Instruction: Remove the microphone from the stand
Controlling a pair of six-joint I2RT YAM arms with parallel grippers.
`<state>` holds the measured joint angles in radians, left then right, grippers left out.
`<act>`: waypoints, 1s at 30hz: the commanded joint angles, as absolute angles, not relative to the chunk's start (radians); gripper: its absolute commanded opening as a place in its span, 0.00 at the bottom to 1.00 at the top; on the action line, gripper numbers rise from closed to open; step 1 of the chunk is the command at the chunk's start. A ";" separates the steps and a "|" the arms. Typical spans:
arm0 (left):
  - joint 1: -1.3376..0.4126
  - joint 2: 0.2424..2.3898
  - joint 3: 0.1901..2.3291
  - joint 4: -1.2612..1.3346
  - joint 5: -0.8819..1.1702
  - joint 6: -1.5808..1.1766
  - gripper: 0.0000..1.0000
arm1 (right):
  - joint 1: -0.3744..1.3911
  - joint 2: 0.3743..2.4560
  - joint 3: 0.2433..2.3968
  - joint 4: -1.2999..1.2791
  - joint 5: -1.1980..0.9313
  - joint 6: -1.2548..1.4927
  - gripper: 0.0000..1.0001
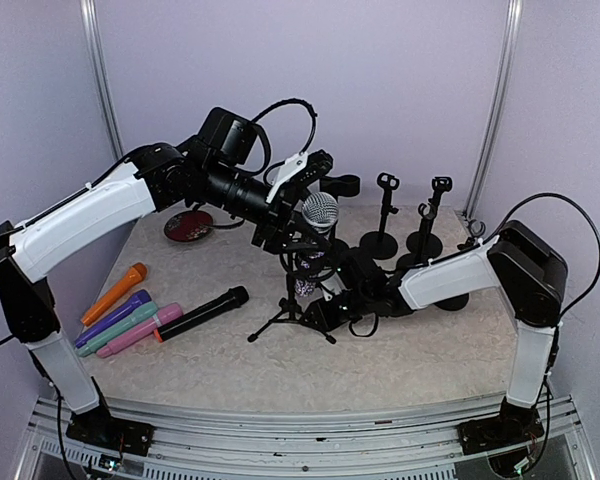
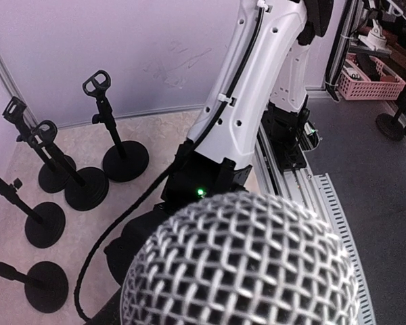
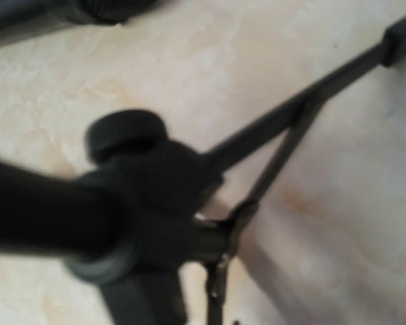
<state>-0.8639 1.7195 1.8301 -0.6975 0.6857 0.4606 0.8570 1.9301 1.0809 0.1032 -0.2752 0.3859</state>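
Top view, microphone (image 1: pixel 320 211): a silver mesh ball head on a glittery silver-purple body. It stands nearly upright at the middle of the table (image 1: pixel 420 350), head uppermost.
Top view, stand (image 1: pixel 270 325): a black tripod with its legs splayed on the tabletop. It is directly below the microphone, which sits in its top.
Top view, left gripper (image 1: pixel 298 240): it comes in from the left and sits against the microphone's body just under the head. The wrist hides the jaws, so I cannot tell whether they pinch it.
Top view, right gripper (image 1: pixel 320 312): it is low down at the tripod's lower column. It is black against black, so I cannot tell how the jaws stand.
Top view, loose microphones (image 1: pixel 140 318): orange, purple, teal, pink and black, lying side by side near the table's left edge.
Top view, round-base stands (image 1: pixel 383 240): upright at the back right, with their clips vacant.
Left wrist view, mesh head (image 2: pixel 243 264): it fills the lower frame, a woven silver grille in sharp close-up. No fingers show.
Left wrist view, right arm (image 2: pixel 250 88): a white link with a green light on its dark joint, behind the head.
Right wrist view, hub (image 3: pixel 155 183): the tripod's black centre joint, blurred and very close, with a round knob (image 3: pixel 126 134) on it.
Right wrist view, leg (image 3: pixel 311 95): a thin black leg running out to a foot on the mottled tabletop. The jaws cannot be made out.
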 commanded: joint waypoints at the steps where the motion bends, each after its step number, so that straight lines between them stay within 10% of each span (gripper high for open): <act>1: -0.853 1.732 1.860 -0.724 0.703 0.474 0.53 | 0.880 1.939 1.065 0.120 -0.160 0.397 0.09; 11: -0.853 1.761 1.989 -0.751 0.716 0.509 0.26 | 0.895 1.912 1.022 0.148 0.016 0.446 0.00; 30: -0.879 1.651 2.070 -0.604 0.751 0.500 0.26 | 0.896 1.965 1.039 0.103 0.124 0.548 0.00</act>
